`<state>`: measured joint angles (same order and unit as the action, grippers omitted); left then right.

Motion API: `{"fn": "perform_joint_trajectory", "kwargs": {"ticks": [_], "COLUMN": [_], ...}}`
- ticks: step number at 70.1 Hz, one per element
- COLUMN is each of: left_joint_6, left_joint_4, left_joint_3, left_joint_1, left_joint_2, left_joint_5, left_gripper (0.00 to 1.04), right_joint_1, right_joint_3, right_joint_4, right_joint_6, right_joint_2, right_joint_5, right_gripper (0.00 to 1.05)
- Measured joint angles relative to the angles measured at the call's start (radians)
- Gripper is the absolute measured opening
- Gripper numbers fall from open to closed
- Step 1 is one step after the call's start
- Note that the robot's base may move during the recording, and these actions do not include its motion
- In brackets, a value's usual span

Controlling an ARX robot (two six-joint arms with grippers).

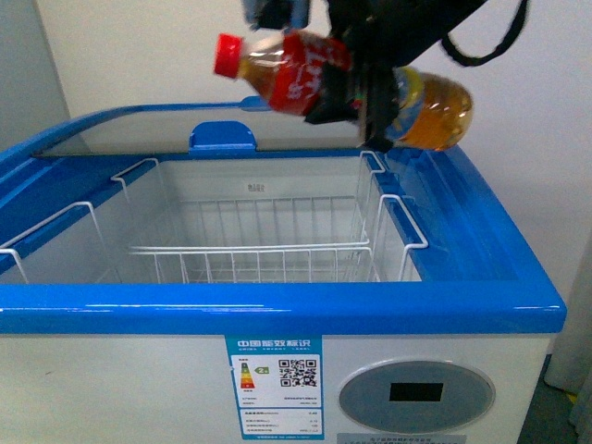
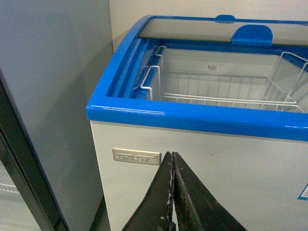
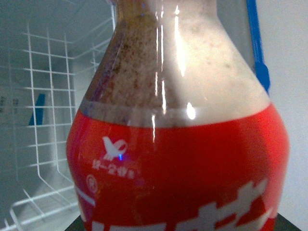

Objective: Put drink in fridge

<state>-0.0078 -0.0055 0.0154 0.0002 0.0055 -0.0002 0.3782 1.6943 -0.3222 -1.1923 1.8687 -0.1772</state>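
The drink (image 1: 296, 74) is off any surface and in the air; the right jaws are clamped round its middle, across the red label, and hold it lying nearly level, red cap toward the left and slightly raised, amber base toward the right. It hangs above the rear right part of the fridge (image 1: 277, 310), the base end about over the blue right rim; in the right wrist view the bottle (image 3: 178, 159) fills the picture, with white wire showing beyond it, so at least part of it seems to be over the opening.

The fridge is ready to receive it; the glass lid (image 1: 139, 129) sits at the back, the opening is uncovered, and the wire basket (image 1: 259, 250) inside holds nothing that I can see.

The left jaws are pressed together on nothing, low in front of the fridge's white front wall (image 2: 231, 163) near its left corner, beside the grey cabinet (image 2: 53, 96); they take no part.

So, as I judge it, the pick-up and carry are done; what is left is lowering the bottle into the basket, letting go and drawing the arm clear; the drink is not yet inside.
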Motion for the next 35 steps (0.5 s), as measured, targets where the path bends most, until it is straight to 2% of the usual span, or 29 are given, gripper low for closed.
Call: {"fn": "perform_joint_trajectory", "kwargs": {"ticks": [17, 35], "left_joint_6": [0.000, 0.000], "left_joint_4": [0.000, 0.000], "left_joint_3": [0.000, 0.000], "left_joint_1": [0.000, 0.000], "left_joint_2": [0.000, 0.000], "left_joint_5": [0.000, 0.000], "left_gripper": [0.03, 0.03], "right_joint_1": [0.084, 0.080], "right_joint_3": [0.053, 0.179], "right_joint_4": [0.015, -0.003], "right_joint_6": [0.022, 0.026], "right_joint_2": [0.134, 0.272], "right_joint_5": [0.001, 0.019], "right_gripper": [0.37, 0.37]}}
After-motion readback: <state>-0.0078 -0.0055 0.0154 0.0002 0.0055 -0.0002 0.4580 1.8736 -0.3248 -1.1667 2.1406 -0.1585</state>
